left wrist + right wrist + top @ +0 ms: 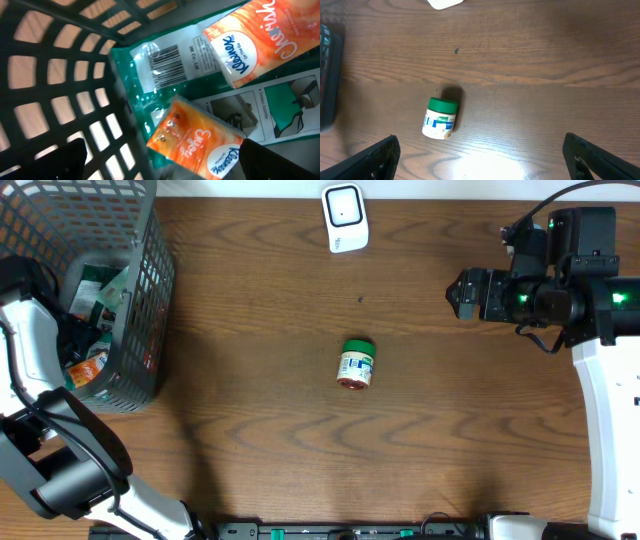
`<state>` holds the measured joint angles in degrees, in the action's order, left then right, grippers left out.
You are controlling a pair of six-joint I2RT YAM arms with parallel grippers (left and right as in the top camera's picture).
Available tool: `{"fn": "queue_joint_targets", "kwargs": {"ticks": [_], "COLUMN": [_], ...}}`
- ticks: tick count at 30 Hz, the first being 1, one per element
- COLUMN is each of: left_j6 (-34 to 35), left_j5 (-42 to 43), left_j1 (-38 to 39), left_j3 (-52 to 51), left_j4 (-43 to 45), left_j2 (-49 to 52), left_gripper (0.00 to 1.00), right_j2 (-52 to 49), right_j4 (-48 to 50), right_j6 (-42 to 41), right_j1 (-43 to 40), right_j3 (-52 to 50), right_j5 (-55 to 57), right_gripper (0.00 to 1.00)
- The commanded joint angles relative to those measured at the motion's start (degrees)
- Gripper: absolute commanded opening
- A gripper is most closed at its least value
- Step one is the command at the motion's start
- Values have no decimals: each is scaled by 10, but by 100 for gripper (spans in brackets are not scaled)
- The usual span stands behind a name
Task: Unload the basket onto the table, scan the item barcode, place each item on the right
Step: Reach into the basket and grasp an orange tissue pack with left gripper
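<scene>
My left gripper [162,167] hangs open inside the grey mesh basket [140,270], just above an orange tissue pack [200,142] that lies between its fingers without touching them. Beside it lie a second orange tissue pack [255,40] and a clear packet [145,95] with a printed barcode [167,65] facing up. A small jar with a green lid [356,364] lies on its side mid-table, also in the right wrist view [440,118]. My right gripper [465,293] is open and empty, high at the right, well away from the jar. The white scanner [345,218] stands at the back edge.
The basket holds several packets and a printed leaflet [280,105]; its mesh wall [60,85] is close on my left gripper's left side. Bare wood table [260,300] lies between basket, jar and scanner. A dark basket edge [327,75] shows at the left of the right wrist view.
</scene>
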<state>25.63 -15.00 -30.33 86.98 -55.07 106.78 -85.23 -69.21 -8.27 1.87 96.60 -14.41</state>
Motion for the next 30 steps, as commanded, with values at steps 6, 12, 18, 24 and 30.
{"fn": "queue_joint_targets", "kwargs": {"ticks": [6,12,18,24,30], "left_j6": [-3,-3,-3,-3,-3], "left_j5": [56,56,56,56,56], "left_j1": [-3,-2,-2,-2,-2], "left_j3": [-62,-72,-99,-114,-114], "left_j4": [59,66,87,103,111], "left_j2": [7,7,7,7,6], "left_gripper": [97,97,97,92,79], "right_j2": [-3,-3,-3,-3,-3], "right_j4": [0,0,0,0,0], "right_j6": [9,8,8,8,8], "right_j1": [0,0,0,0,0], "right_j3": [12,12,12,12,12], "right_j5": [-5,-5,-5,-5,-5], "right_gripper": [99,99,99,99,99]}}
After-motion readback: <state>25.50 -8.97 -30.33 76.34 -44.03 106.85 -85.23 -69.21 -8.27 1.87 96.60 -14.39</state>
